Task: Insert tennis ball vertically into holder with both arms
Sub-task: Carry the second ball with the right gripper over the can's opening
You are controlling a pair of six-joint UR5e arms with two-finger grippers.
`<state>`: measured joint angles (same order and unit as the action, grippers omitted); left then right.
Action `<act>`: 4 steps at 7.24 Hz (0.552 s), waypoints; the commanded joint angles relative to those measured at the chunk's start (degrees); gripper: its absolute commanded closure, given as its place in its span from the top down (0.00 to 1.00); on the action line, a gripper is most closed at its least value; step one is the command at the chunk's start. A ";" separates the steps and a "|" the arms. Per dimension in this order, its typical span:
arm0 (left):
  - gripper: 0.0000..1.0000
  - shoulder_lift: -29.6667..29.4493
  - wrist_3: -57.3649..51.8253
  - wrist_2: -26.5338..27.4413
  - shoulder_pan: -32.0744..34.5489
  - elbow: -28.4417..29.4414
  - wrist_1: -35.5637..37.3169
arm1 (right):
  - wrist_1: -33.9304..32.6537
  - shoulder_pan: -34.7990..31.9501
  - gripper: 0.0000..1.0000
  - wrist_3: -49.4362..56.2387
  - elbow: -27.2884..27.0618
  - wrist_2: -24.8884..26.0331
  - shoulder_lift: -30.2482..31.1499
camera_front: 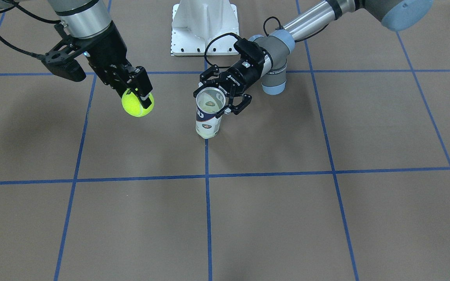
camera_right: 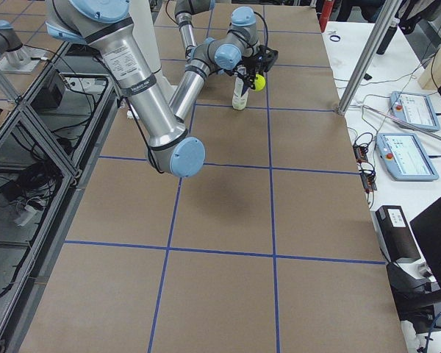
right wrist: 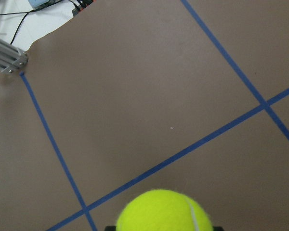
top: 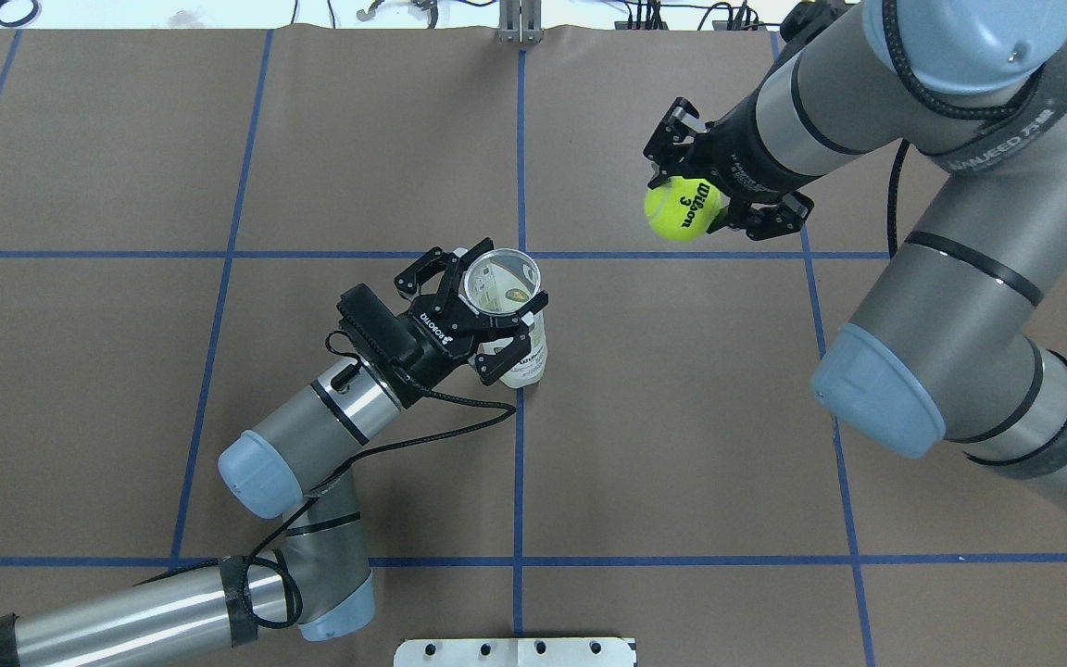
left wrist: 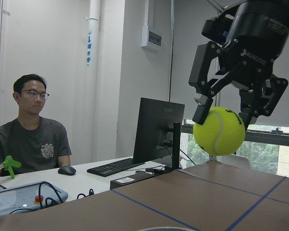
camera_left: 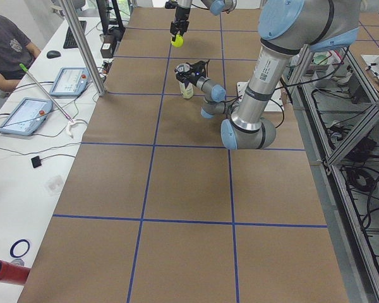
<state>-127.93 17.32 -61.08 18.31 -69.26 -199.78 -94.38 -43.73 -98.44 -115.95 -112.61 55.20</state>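
Note:
The holder [camera_front: 208, 119], a clear can with a white and navy label, stands upright on the brown table near its middle. My left gripper [camera_front: 217, 102] is shut on it just below the open silver rim [top: 499, 278]. My right gripper [camera_front: 139, 95] is shut on the yellow-green tennis ball [camera_front: 137, 104], which carries black print [top: 693, 204]. It holds the ball in the air, off to the side of the holder and apart from it. The ball also shows in the left wrist view [left wrist: 218, 131] and at the bottom of the right wrist view [right wrist: 164, 211].
The white pedestal base [camera_front: 204, 27] stands at the robot's side of the table. Blue tape lines [camera_front: 207, 175] cross the brown table cover. An operator [left wrist: 33, 130] sits at a side desk with tablets [camera_left: 25, 113] beyond the table's edge opposite the base.

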 commanded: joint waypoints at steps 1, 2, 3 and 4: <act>0.88 -0.04 0.00 0.00 -0.02 0.00 0.00 | -0.01 4.25 0.00 -3.60 0.11 1.07 -4.03; 0.88 -0.04 0.00 0.00 -0.02 0.00 0.00 | -0.01 6.44 0.00 -4.99 0.72 3.08 -5.35; 0.87 -0.04 0.00 0.00 -0.02 0.00 0.00 | 0.07 8.11 0.00 -5.53 1.16 5.18 -6.50; 0.86 0.05 0.00 0.00 -0.02 0.00 0.00 | 0.07 8.65 0.00 -5.62 1.69 5.38 -7.12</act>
<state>-127.95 17.32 -61.08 18.28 -69.26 -199.78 -94.34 -36.42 -103.58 -114.90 -108.36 49.20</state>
